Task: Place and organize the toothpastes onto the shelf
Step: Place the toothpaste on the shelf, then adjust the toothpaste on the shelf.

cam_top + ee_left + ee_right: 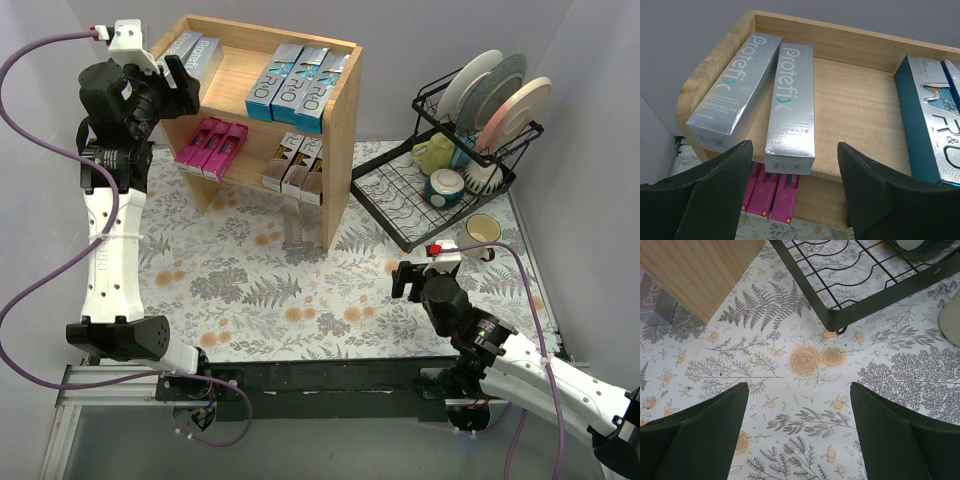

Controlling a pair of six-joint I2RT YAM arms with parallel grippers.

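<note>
Left gripper [180, 75] hovers at the near-left corner of the shelf [855, 100], jaws moderately apart with nothing in them. A silver box [790, 100] lies between the fingers, and we see a gap on each side of it. It rests on the top level, printed face up. Its long axis runs near to far across the board, and its near end sticks out slightly over the near edge. It is not quite parallel to the neighbouring silver box [735, 85] on its left. The two meet at the far end and splay apart toward us.

We judge the step in hand to be closing on the silver box to adjust it. To do it well we would keep the box centred between the fingers. Then we would close evenly across the box's own width, so neither pad catches a side first and twists it further. A light push on the near end could seat it fully and square it with its neighbour.

Blue-and-silver boxes [925, 125] sit to the right on the same level, and pink boxes [775, 192] sit below. Right gripper [797, 405] hangs wide and empty over the floral cloth [805, 360], near the dish rack [840, 285]. One grey box [652, 302] remains on the cloth at the foot of the shelf, so the task looks nearly finished.
</note>
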